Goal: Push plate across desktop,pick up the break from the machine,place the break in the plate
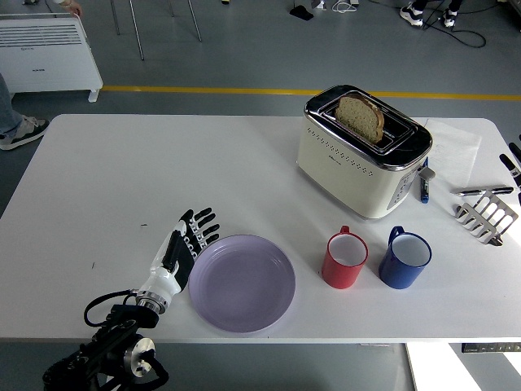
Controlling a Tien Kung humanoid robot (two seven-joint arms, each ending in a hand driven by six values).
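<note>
Lavender plate (242, 283) lying flat near the table's (122, 179) front edge, down and to the left of the toaster (364, 151), well apart from it. Empty, with nothing on it yet. Left hand (181, 249) set flat against the plate's left rim, fingers (199, 226) straight and spread, pointing up and to the right toward the toaster; grasping nothing, only pressing sideways on the rim. Placed that way, by judgement, to slide the plate rightward over the tabletop rather than lift it, so the push step looks to be in hand and unfinished.

Cream toaster with chrome top standing toward the table's far right, a slice of bread (361, 116) upright in its slot, top half showing. Bread untouched, waiting for the pick-up. Red mug (345, 259) just in front of the toaster, blue mug (404, 258) beside the red one on its right, both between toaster and front edge. Red mug close to the plate's right side, likely in the way if the push goes much further. Blue pen (424, 189) lying just right of the toaster's front corner; metal toast rack (488, 216) further right of the toaster. Right hand (513, 164) barely showing at the right border beyond the rack; whether relaxed or clenched cannot be told.
</note>
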